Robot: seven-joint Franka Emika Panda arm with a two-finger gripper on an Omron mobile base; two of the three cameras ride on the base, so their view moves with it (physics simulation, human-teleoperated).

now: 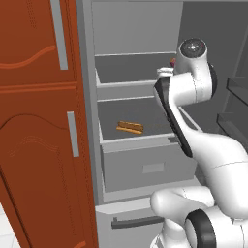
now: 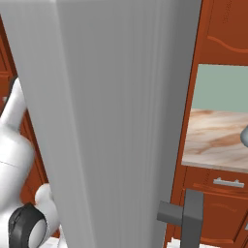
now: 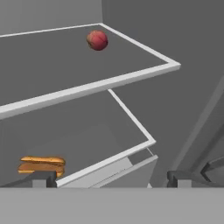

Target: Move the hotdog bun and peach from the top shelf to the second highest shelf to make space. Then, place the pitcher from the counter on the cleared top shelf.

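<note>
Even, diffuse rendered light with no visible source and no glare. Shading is soft: the fridge interior [image 1: 140, 68] darkens toward its back corners. The peach [image 3: 97, 40] shows faint shading. All views are sharp, with slight pixel softness and no edge distortion.

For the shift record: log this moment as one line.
stage: peach next | hotdog bun: second shelf | peach: top shelf | gripper: open, empty, outside shelves

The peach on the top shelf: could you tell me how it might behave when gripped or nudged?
The peach looks round as a ball, so it will probably roll if nudged on the flat top shelf. Its smooth curved surface could slip from an off-centre pinch. Being small, it is likely light.
</note>
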